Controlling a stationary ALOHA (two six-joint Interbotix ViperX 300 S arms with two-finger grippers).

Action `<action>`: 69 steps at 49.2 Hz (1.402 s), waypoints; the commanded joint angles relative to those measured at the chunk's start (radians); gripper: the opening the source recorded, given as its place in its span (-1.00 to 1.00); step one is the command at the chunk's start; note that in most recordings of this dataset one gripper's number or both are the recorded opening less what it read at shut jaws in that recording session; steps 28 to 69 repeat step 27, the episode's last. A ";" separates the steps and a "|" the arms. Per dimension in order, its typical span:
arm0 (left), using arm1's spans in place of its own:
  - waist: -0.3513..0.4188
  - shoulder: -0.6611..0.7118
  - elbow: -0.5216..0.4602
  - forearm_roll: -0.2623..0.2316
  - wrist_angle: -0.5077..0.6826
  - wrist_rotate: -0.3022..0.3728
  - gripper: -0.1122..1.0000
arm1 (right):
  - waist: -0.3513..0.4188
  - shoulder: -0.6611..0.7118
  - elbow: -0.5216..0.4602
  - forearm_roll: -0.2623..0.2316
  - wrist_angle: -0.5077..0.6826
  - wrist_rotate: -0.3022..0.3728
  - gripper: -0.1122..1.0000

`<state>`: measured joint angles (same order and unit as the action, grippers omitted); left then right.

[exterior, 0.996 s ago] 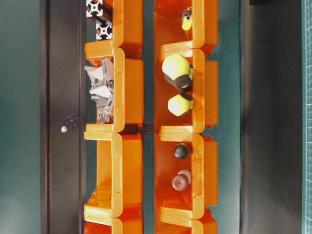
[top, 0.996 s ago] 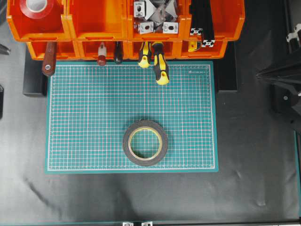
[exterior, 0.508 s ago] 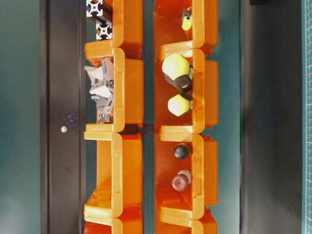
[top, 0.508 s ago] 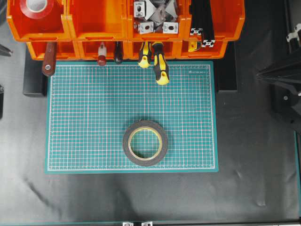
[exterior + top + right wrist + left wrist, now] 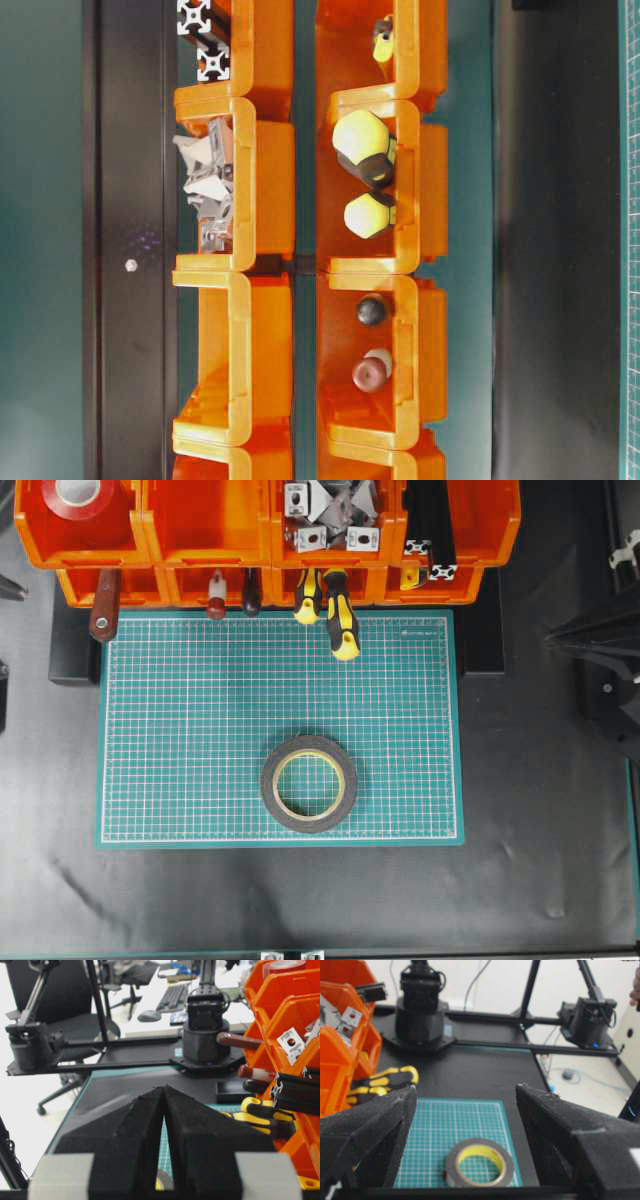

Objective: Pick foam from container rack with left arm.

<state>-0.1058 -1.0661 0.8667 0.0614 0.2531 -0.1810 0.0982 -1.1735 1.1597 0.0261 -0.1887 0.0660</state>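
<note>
The foam [image 5: 309, 783], a dark grey ring with a yellow-cream liner, lies flat on the green cutting mat [image 5: 190, 730], near its front edge and well clear of the orange container rack [image 5: 205, 542]. In the left wrist view my left gripper [image 5: 466, 1087] is open, its black fingers spread wide, and the foam [image 5: 479, 1162] sits on the mat below and between them, untouched. My right gripper [image 5: 164, 1088] is shut with its tips together and holds nothing. Both grippers show at the edges of the overhead view. The table-level view shows only the rack [image 5: 262, 200].
The rack's bins hold a red tape roll [image 5: 82, 492], metal brackets [image 5: 330, 515] and black extrusions [image 5: 430, 530]. Yellow-black screwdriver handles [image 5: 342, 622] and a brown tool handle [image 5: 104, 615] stick out of the lower bins over the mat's far edge.
</note>
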 commanded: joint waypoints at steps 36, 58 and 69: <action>-0.011 0.008 0.003 0.003 -0.034 -0.003 0.59 | -0.009 0.008 -0.029 -0.002 -0.012 -0.002 -0.80; -0.011 0.008 0.003 0.003 -0.034 -0.003 0.59 | -0.009 0.008 -0.029 -0.002 -0.012 -0.002 -0.80; -0.011 0.008 0.003 0.003 -0.034 -0.003 0.59 | -0.009 0.008 -0.029 -0.002 -0.012 -0.002 -0.80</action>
